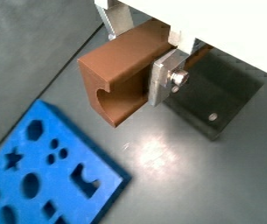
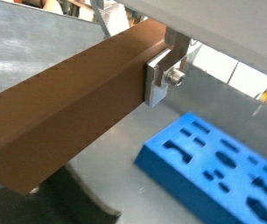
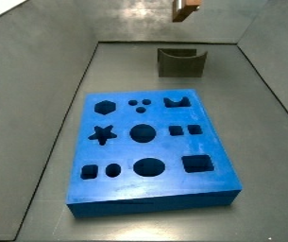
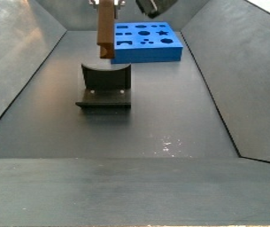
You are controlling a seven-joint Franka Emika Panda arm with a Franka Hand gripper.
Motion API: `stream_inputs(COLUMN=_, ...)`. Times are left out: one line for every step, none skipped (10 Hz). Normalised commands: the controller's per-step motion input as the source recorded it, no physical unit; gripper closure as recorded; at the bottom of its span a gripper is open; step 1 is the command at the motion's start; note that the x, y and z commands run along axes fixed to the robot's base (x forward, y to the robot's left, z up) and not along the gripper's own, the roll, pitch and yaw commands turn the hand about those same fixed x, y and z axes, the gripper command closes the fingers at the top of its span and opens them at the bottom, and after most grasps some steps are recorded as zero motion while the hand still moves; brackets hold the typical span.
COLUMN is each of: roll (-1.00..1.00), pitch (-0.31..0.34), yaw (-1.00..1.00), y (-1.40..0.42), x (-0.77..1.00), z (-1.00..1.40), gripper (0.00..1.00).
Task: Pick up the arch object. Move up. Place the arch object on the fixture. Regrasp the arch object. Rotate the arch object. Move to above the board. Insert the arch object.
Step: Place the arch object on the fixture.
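The orange-brown arch object (image 1: 118, 74) (image 2: 66, 109) is clamped between my gripper's (image 1: 142, 52) (image 2: 136, 66) silver fingers (image 1: 165, 77) in both wrist views. It hangs upright in a side view (image 4: 104, 31), well above the floor, and only its lower end shows at the top edge of a side view (image 3: 184, 9). The dark fixture (image 3: 180, 62) (image 4: 104, 87) (image 1: 217, 92) stands on the floor just below and beside the arch object, apart from it. The blue board (image 3: 150, 151) (image 4: 148, 42) (image 1: 42, 175) (image 2: 217, 166) lies flat on the floor beyond the fixture.
Grey sloped walls (image 4: 19, 80) (image 3: 45, 76) enclose the floor on both sides of the board and fixture. Bare floor (image 4: 137, 177) stretches on the side of the fixture away from the board.
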Motion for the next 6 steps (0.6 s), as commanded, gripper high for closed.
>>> stream_inputs(roll=-1.00, pitch=0.202, yaw=-0.12, y=0.04, x=0.09, z=-0.02, gripper=1.00)
stream_inputs(roll=-1.00, pitch=0.208, yaw=-0.14, y=0.04, x=0.09, z=-0.02, gripper=1.00)
stream_inputs(roll=-0.85, pitch=0.187, yaw=-0.20, y=0.04, x=0.09, z=-0.02, gripper=1.00)
stream_inputs(roll=-0.73, pitch=0.164, yaw=-0.21, y=0.05, x=0.09, z=-0.02, gripper=1.00)
stream_inputs(roll=-0.49, pitch=0.113, yaw=-0.22, y=0.05, x=0.09, z=-0.02, gripper=1.00)
stream_inputs(roll=-0.32, pitch=0.077, yaw=-0.21, y=0.04, x=0.09, z=-0.02, gripper=1.00)
